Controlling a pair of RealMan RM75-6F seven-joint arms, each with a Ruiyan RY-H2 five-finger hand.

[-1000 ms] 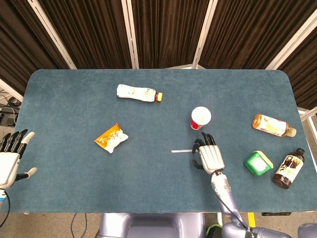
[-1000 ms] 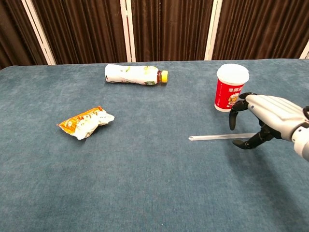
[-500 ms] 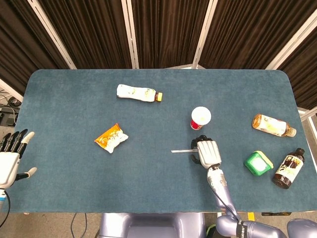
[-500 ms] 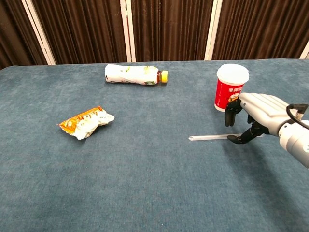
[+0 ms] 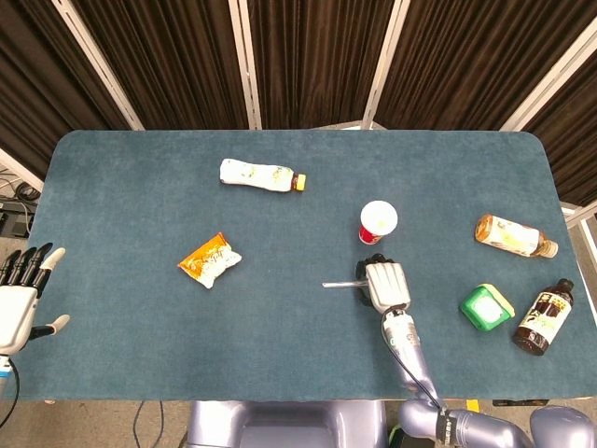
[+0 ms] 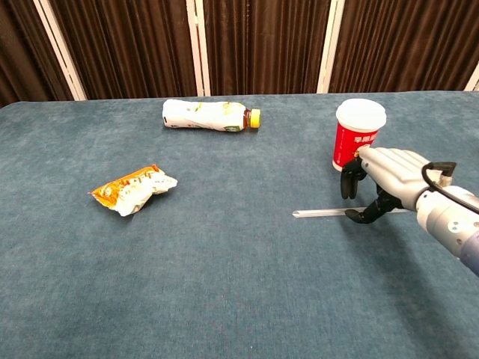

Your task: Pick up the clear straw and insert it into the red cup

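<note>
The clear straw [image 5: 340, 283] [image 6: 320, 213] lies flat on the blue table, its left part showing and its right end under my right hand. The red cup [image 5: 378, 222] [image 6: 357, 142] with a white lid stands upright just behind that hand. My right hand [image 5: 386, 286] [image 6: 385, 176] arches over the straw's right end, with its fingers [image 6: 347, 183] hanging on the far side and the thumb on the near side at the straw. The straw still rests on the cloth. My left hand [image 5: 19, 303] hangs open off the table's left edge, seen only in the head view.
A white bottle [image 5: 262, 175] [image 6: 209, 115] lies at the back left. An orange snack packet [image 5: 210, 259] [image 6: 133, 188] lies left of centre. To the right are a lying tea bottle [image 5: 515, 235], a green tub [image 5: 486, 308] and a dark bottle [image 5: 543, 317].
My right hand has slid left along the straw and its fingers have curled down closer around it. The straw and the left hand have not moved.
</note>
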